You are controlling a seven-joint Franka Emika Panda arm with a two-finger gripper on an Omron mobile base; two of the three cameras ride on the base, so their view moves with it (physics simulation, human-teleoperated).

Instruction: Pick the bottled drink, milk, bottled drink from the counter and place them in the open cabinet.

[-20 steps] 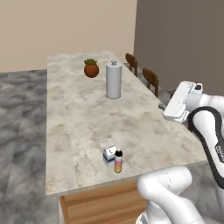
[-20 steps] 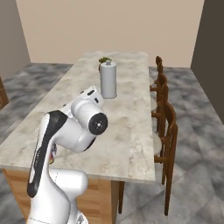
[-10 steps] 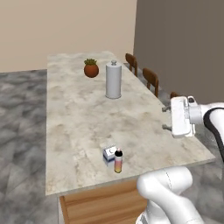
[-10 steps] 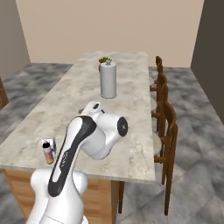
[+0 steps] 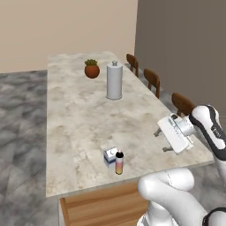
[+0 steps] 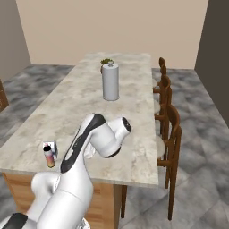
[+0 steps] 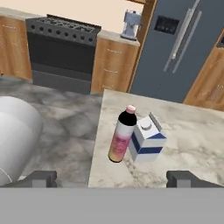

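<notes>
Left base view: the counter point(image 5: 84, 114) runs from the lower centre to the upper centre of the frame. A bottle point(image 5: 119, 162) and a milk carton point(image 5: 110, 156) stand upright together near the counter's lower edge, just below frame centre; they are just beside each other, and contact cannot be confirmed. A second bottle cannot be made out. A tall grey canister point(image 5: 114, 80) stands in the upper centre, with a potted plant point(image 5: 92, 69) to its upper left. Chairs point(image 5: 152, 80) line the counter's right side.

The gripper point(image 5: 164, 140) sits at centre right, over the counter's right portion, well apart from the bottle and carton. Its jaws stand wide apart and hold nothing.

Right base view: the bottle point(image 6: 48, 156) and carton point(image 6: 50, 148) appear at lower left, near the counter point(image 6: 129, 112) edge; the canister point(image 6: 110, 81) stands at upper centre.

Hand view: the bottle point(image 7: 122, 134), pink-labelled with a dark upper body, stands centre frame, with the carton point(image 7: 147, 138) at its immediate right. Both finger tips point(image 7: 41, 178) show at the bottom corners, spread wide. A stove point(image 7: 61, 48) occupies the upper left and a refrigerator point(image 7: 179, 48) the upper right.
</notes>
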